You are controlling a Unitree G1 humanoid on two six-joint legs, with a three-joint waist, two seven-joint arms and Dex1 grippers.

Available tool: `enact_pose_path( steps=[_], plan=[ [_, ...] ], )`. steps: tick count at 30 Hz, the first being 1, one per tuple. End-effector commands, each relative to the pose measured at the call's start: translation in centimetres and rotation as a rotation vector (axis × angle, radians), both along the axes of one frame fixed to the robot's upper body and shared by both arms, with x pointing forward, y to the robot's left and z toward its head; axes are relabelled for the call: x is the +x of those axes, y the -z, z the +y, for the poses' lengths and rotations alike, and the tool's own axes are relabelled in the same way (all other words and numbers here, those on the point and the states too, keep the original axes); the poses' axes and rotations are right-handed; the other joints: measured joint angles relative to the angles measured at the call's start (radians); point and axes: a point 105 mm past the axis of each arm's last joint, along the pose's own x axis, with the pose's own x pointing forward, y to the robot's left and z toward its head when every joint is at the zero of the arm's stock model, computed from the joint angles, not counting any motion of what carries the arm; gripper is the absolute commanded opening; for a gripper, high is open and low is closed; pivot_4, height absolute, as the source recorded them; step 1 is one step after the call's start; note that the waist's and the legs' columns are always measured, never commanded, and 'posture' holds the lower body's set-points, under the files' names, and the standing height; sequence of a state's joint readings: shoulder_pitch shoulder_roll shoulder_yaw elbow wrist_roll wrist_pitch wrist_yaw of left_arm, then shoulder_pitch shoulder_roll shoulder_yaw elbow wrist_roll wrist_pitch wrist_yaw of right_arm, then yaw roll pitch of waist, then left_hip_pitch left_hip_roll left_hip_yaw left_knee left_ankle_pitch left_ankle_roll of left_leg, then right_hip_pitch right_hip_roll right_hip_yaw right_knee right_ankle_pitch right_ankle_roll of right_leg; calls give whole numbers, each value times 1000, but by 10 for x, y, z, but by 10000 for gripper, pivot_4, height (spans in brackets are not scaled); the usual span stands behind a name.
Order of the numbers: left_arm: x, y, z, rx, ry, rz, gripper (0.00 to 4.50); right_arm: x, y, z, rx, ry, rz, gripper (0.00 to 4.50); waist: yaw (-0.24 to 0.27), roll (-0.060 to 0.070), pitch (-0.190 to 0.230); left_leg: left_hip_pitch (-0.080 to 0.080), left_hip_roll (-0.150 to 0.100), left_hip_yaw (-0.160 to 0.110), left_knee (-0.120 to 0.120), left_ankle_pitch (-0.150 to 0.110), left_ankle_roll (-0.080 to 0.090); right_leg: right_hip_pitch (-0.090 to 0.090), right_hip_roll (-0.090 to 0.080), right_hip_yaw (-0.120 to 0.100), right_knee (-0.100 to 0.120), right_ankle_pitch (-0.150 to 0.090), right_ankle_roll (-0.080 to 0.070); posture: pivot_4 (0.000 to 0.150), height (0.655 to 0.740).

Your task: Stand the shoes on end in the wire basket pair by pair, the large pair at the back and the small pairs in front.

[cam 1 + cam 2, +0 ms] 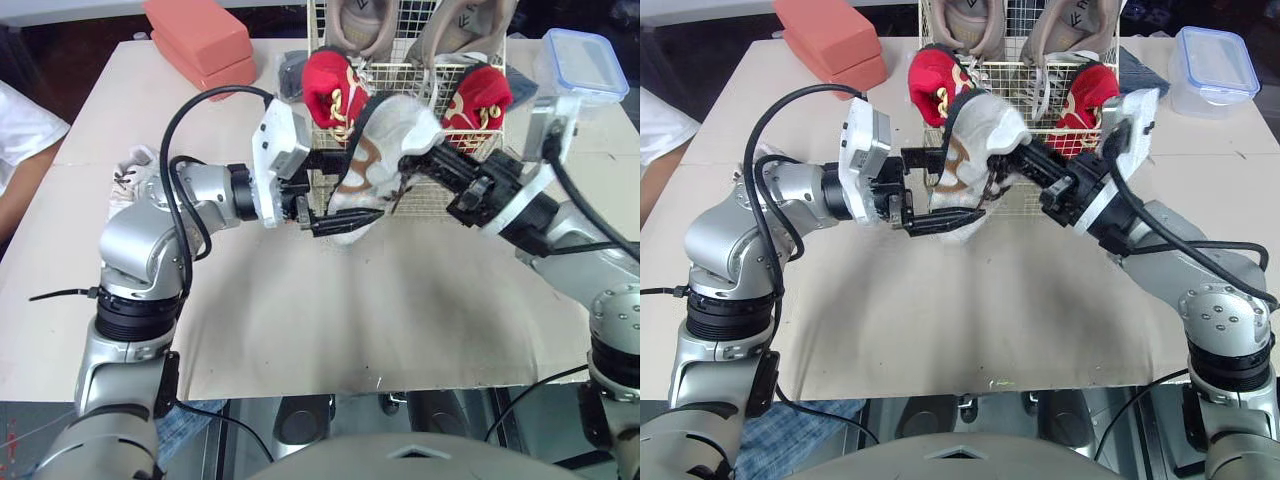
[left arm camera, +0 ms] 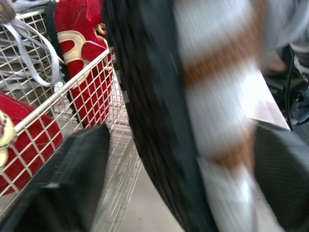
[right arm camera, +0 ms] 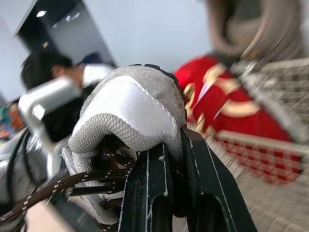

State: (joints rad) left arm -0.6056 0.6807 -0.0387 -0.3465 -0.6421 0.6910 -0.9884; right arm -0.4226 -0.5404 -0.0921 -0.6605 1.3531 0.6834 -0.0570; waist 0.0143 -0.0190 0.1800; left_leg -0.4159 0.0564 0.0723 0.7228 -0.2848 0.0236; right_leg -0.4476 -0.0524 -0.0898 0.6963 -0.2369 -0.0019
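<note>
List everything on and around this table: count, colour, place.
wire basket: 1, cream, back centre of the table
large shoes: 2, tan, on end at the basket's back
small shoes: 2, red, on end at the basket's front
striped shoe: 1, white with brown stripes, held in front of the basket
plain shoe: 1, white, on the table behind the left arm
boxes: 2, salmon, stacked at back left
container: 1, clear with blue-edged lid, back right
table: 1, beige
sleeve: 1, white, a person's, at the table's left edge
left gripper: 1, black, open around the striped shoe
right gripper: 1, black, shut on the striped shoe's collar
</note>
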Motion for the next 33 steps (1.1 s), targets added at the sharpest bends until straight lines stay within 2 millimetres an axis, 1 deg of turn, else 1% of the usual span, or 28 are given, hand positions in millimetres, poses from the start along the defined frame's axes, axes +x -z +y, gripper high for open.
enact_pose_path(
  steps=[1,5,8,9,11,14,16,21,24,27,28,29,30,33],
  plan=[
    [-9,-16,6,-9,10,-77,44479,-4,-26,-28,98,166,-92,0,1,0,0,0,0,0,0,0,0,0,0,0,0,0,0,1500,6860],
    [-10,-26,10,-14,-3,-107,44479,5,-27,-60,92,361,-114,0,1,0,0,0,0,0,0,0,0,0,0,0,0,0,0,1500,6860],
    [-10,-31,9,-19,3,-115,44479,10,-22,-74,94,449,-105,0,0,0,0,0,0,0,0,0,0,0,0,0,0,0,0,1500,6860],
    [-10,-32,9,-20,9,-117,44479,13,-17,-76,91,474,-89,0,0,0,0,0,0,0,0,0,0,0,0,0,0,0,0,1500,6860],
    [-12,-34,7,-14,26,-123,44479,17,-3,-80,92,520,-51,0,0,0,0,0,0,0,0,0,0,0,1,0,0,0,0,1500,6860],
    [-13,-38,5,-15,29,-126,44479,18,24,-78,79,551,16,0,0,0,0,0,0,1,-1,0,0,0,1,1,0,0,0,1500,6860],
    [-12,-39,5,-17,21,-123,44479,17,36,-80,80,581,37,0,0,0,0,0,0,1,-1,0,0,0,1,1,0,0,0,1500,6860],
    [-14,-37,5,-13,11,-111,44479,19,56,-89,86,663,90,0,0,0,0,0,0,1,-1,0,0,-1,1,2,0,-2,3,1500,6860],
    [-14,-35,5,-9,8,-107,44479,21,63,-91,77,680,109,0,0,0,0,1,0,1,-1,0,0,0,1,1,0,-2,3,1500,6860],
    [-13,-33,6,-6,-1,-104,44479,23,64,-91,73,676,109,0,0,0,0,1,0,1,-1,0,0,0,1,2,0,-2,3,1500,6860],
    [-13,-32,6,-6,-6,-104,44926,23,64,-91,74,673,107,3158,0,0,0,1,0,1,-1,0,0,0,1,2,0,-2,3,1500,6860],
    [-12,-32,7,-6,-9,-104,45000,23,64,-91,75,672,106,7403,0,0,0,1,0,1,-1,0,0,0,1,2,0,-2,3,1500,6860],
    [-12,-31,8,-5,-16,-103,45000,23,63,-92,77,671,105,9858,-1,0,0,1,0,1,-1,0,0,0,1,2,0,-2,3,1500,6860],
    [-10,-28,13,-1,-40,-98,45000,22,62,-96,78,671,98,23893,-1,0,0,1,0,1,-1,0,0,0,1,2,0,-2,3,1500,6860]
  ],
)
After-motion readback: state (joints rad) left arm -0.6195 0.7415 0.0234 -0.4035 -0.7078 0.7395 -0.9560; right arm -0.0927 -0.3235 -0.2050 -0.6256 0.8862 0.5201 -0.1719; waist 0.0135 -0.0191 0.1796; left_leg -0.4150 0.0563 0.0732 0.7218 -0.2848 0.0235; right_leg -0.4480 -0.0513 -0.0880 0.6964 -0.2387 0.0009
